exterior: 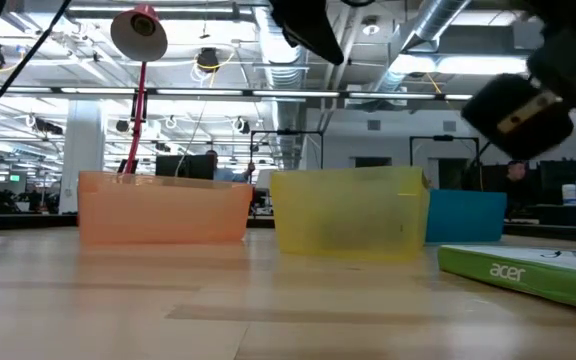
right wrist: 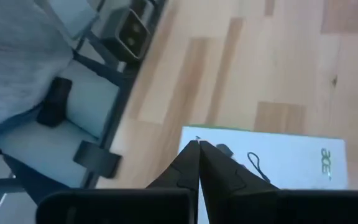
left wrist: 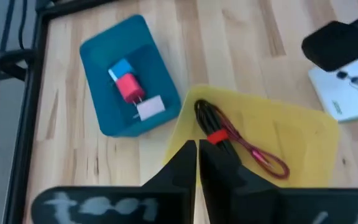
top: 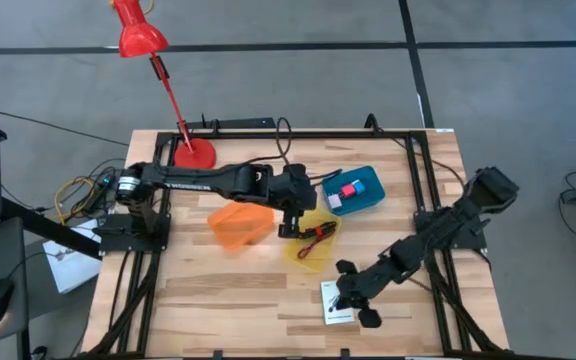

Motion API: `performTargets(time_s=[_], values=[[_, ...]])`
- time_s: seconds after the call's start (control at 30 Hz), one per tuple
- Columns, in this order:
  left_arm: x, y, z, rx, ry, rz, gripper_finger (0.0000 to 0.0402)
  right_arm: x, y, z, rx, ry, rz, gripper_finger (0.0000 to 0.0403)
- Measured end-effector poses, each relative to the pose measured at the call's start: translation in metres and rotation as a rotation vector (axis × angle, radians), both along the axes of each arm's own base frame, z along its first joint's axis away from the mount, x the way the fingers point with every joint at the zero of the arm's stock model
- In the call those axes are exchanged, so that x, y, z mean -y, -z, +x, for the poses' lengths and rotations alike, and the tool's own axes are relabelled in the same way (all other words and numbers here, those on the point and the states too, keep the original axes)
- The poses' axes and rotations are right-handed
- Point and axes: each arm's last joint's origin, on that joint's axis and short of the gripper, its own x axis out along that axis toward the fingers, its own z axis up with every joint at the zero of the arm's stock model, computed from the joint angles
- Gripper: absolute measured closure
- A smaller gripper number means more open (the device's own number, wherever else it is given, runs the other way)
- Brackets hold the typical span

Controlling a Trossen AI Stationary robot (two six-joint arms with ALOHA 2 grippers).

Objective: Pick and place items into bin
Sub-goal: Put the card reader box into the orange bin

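Observation:
A white card [top: 340, 318], a flat Acer box with a green edge [exterior: 528, 268], lies on the table near its front edge. My right gripper [right wrist: 197, 144] is shut and hovers over the box's corner, clear of it in the low view. My left gripper [left wrist: 196, 148] is shut and hangs above the far rim of the yellow bin [left wrist: 303, 134]. That bin holds a dark red cord [left wrist: 263, 158] and a bundled black cable with a red strap. The blue bin [left wrist: 101, 68] holds a blue cube [left wrist: 122, 67], a pink cube [left wrist: 129, 87] and a pale pink cube [left wrist: 149, 107].
An orange bin [top: 240, 225] stands left of the yellow bin [top: 313, 245], below my left arm. A red desk lamp [top: 193, 152] stands at the far left of the table. A black frame [top: 423, 170] runs along the table's edges. Bare wood lies at the near left.

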Motion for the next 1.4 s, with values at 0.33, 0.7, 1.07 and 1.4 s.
performTargets(time_s=[0.33, 0.7, 1.07, 1.4], values=[[0.000, -0.005, -0.009, -0.035, -0.031, -0.005, 0.0401, -0.015, 0.004, -0.012, -0.183, -0.002, 0.105, 0.0402], [0.000, -0.005, -0.010, -0.037, -0.048, -0.019, 0.0401, -0.016, 0.036, -0.008, -0.294, 0.051, 0.052, 0.0402], [0.001, -0.005, -0.010, -0.038, -0.047, -0.019, 0.0401, 0.001, 0.046, 0.026, -0.108, -0.011, 0.067, 0.0403], [0.026, -0.027, -0.025, -0.081, -0.054, -0.073, 0.0401, 0.050, 0.018, 0.076, 0.172, -0.028, 0.054, 0.0403]])
